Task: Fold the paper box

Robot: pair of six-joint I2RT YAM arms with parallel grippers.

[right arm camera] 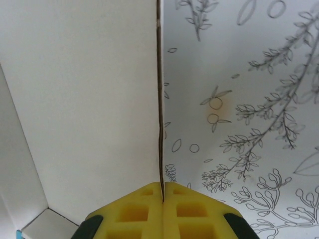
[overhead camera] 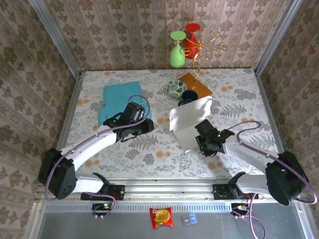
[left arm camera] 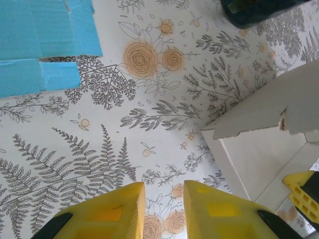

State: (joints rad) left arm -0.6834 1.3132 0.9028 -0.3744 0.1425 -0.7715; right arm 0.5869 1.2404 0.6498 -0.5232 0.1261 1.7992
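Note:
The white paper box (overhead camera: 187,122) stands half folded in the middle of the table, one panel raised. My right gripper (overhead camera: 205,143) is at its near right side, shut on the thin edge of an upright white wall (right arm camera: 84,99); the card edge runs straight up from between the yellow fingers (right arm camera: 149,209). My left gripper (overhead camera: 145,125) hovers left of the box, open by a narrow gap with only tablecloth showing between its fingertips (left arm camera: 119,209). In the left wrist view the box (left arm camera: 259,129) lies to the right, apart from the fingers.
A flat blue cardboard sheet (overhead camera: 122,99) lies behind the left gripper, also seen as blue card (left arm camera: 40,40). A patterned bowl (overhead camera: 177,88), a dark cup (overhead camera: 189,96) and an orange sheet (overhead camera: 199,85) sit behind the box. A wire stand holds glasses (overhead camera: 177,50).

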